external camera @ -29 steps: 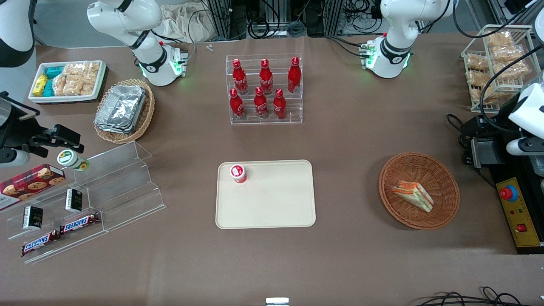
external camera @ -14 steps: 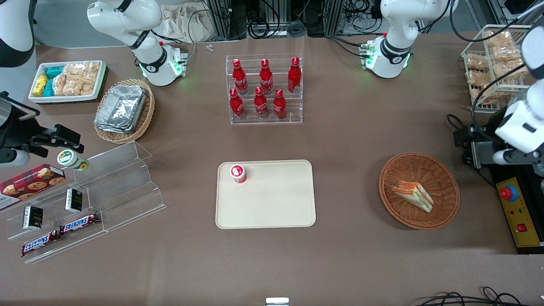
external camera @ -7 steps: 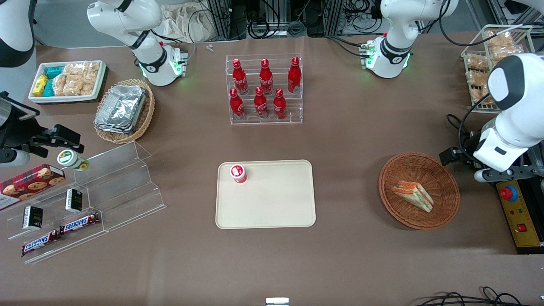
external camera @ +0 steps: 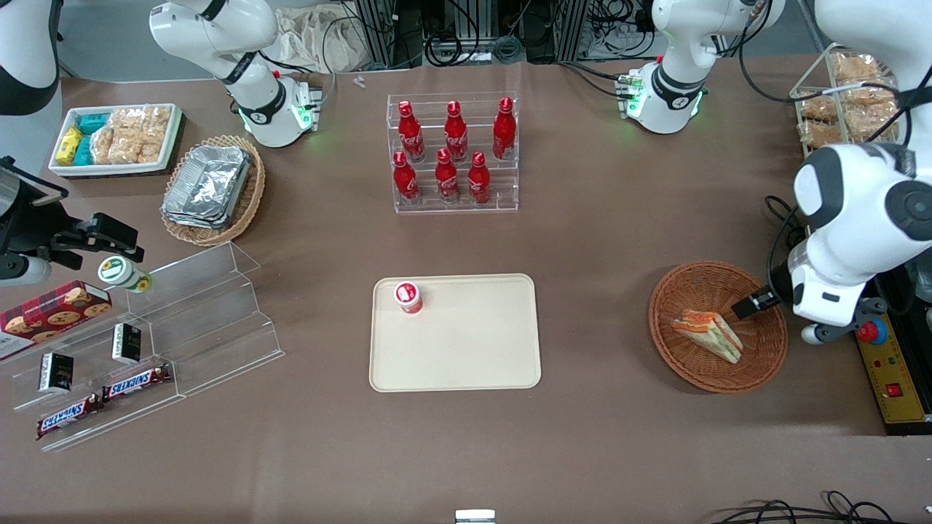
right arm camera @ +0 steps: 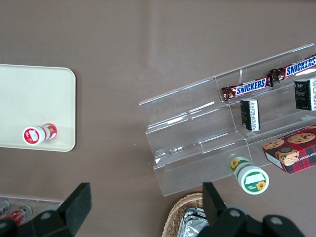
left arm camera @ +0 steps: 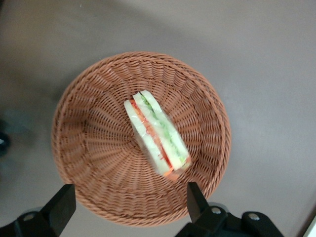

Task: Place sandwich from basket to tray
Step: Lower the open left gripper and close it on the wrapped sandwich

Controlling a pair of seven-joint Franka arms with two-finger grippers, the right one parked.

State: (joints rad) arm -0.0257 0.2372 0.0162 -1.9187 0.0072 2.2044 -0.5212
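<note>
Brown covering spreads over the bench (external camera: 597, 240) in the front view, with the cream tray (external camera: 473, 349) near the middle and a small red-capped cup (external camera: 408, 297) upright in the tray's corner. Toward the working arm's end sits the reddish woven basket (external camera: 757, 364), and the sandwich (external camera: 708, 334) lies inside it, well apart from the tray. The gripper (external camera: 750, 306) hangs over the basket's rim just beside the sandwich, only one dark fingertip showing from this side

From the left wrist camera the gripper (left arm camera: 126, 205) looks straight down into the basket (left arm camera: 94, 148); its jaws are spread wide and hold nothing, both along the basket's bottom edge in this view. This view shows the sandwich (left arm camera: 157, 133) on its side, orange and green filling facing up, which the front camera renders only faintly

The right wrist camera sees no sandwich, but it does see the tray (right arm camera: 34, 98), the cup (right arm camera: 37, 133), part of another basket with foil in it and a clear tiered stand (right arm camera: 207, 133) with snack bars
</note>
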